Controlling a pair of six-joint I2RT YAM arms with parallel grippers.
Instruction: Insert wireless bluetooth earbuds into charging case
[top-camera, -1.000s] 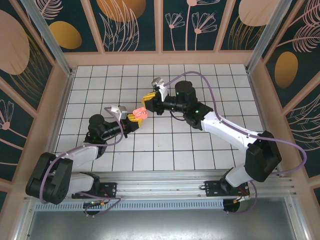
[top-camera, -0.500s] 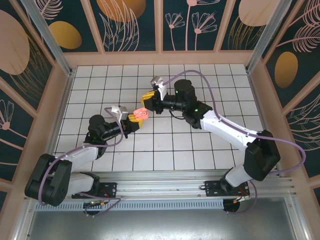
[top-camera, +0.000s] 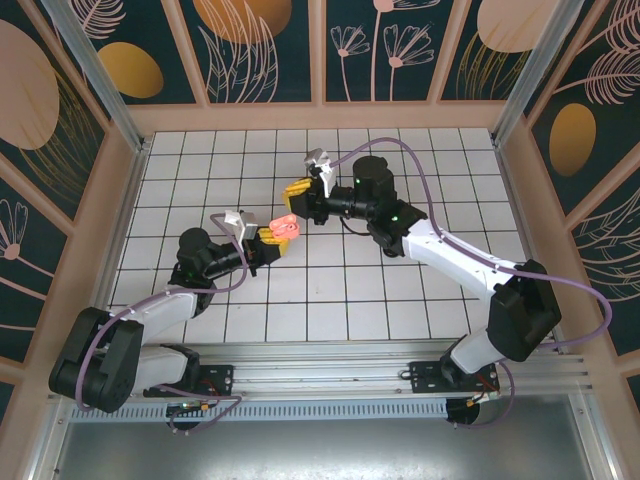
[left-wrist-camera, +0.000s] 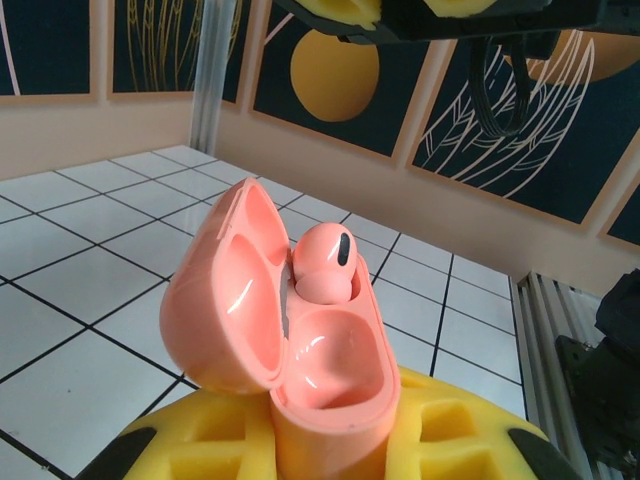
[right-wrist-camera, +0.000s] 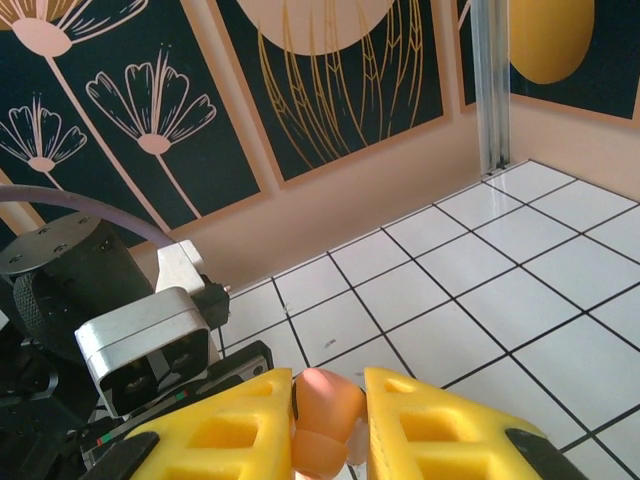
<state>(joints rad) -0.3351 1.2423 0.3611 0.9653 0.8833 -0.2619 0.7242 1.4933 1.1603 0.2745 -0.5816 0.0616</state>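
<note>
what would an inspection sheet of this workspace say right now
surface: white grid table
job's things: charging case open, one earbud seated in it; second earbud still outside the case
clutter: nothing seen
grippers: left tool shut on the charging case; right tool shut on the second earbud, close beyond the case
cables: purple cables run along both arms, the right one in a loose loop
surroundings: floral wall panels; metal rail at the near edge

Top view looks down from above the near edge, taking in the whole table (top-camera: 380, 300). Left wrist view faces right, very close to the case (left-wrist-camera: 330, 390); right wrist view faces left — the two look at each other across mid-table.
</note>
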